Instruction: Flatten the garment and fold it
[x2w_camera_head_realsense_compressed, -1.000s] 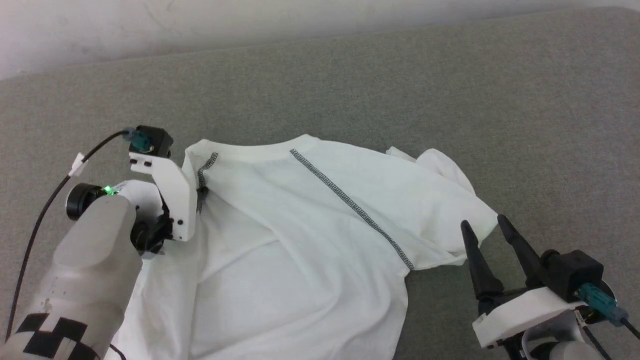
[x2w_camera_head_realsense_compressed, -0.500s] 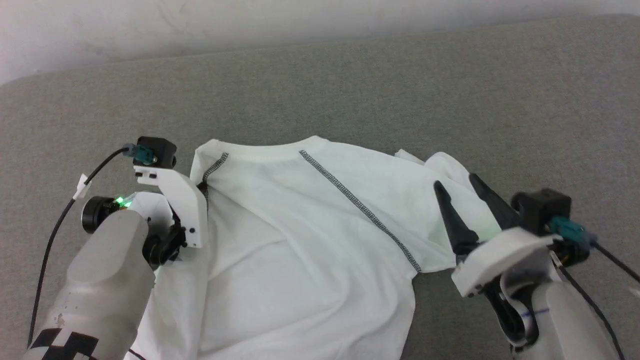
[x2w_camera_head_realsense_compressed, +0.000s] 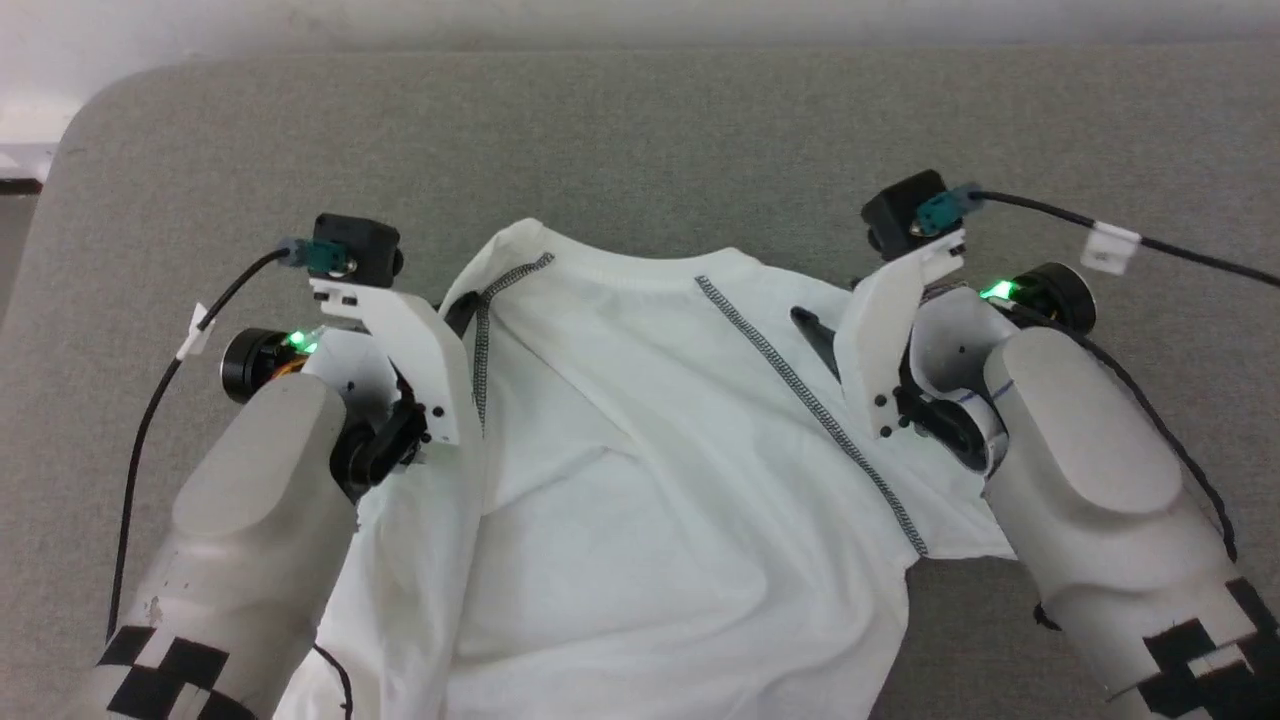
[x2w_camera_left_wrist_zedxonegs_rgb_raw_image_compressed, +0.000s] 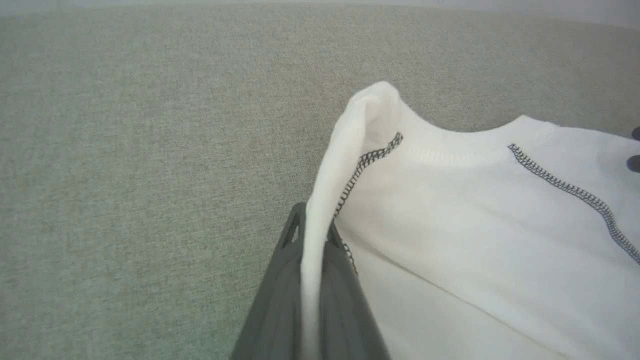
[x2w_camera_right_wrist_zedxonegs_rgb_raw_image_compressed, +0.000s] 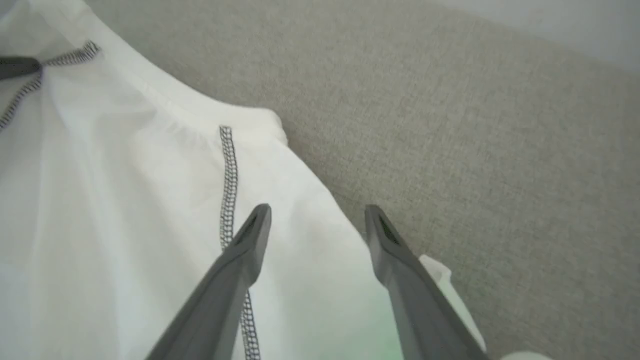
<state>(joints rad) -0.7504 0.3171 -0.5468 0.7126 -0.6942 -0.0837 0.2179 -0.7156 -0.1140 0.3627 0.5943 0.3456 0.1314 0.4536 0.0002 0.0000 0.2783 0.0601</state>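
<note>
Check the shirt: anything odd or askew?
The shirt looks inside out: dark zigzag stitching runs exposed across its top side. It also lies rumpled, one edge folded up in the shut left claw. The right claw hangs open above it.

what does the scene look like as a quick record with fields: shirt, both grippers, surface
garment: white shirt, spread out but wrinkled, not yet folded
stitching: dark zigzag stitching running diagonally across it
left gripper: shut on a raised fold of the shirt's edge near the neckline
right gripper: open, fingers over the shirt's other side; contact unclear
surface: grey fabric surface under the shirt
</note>
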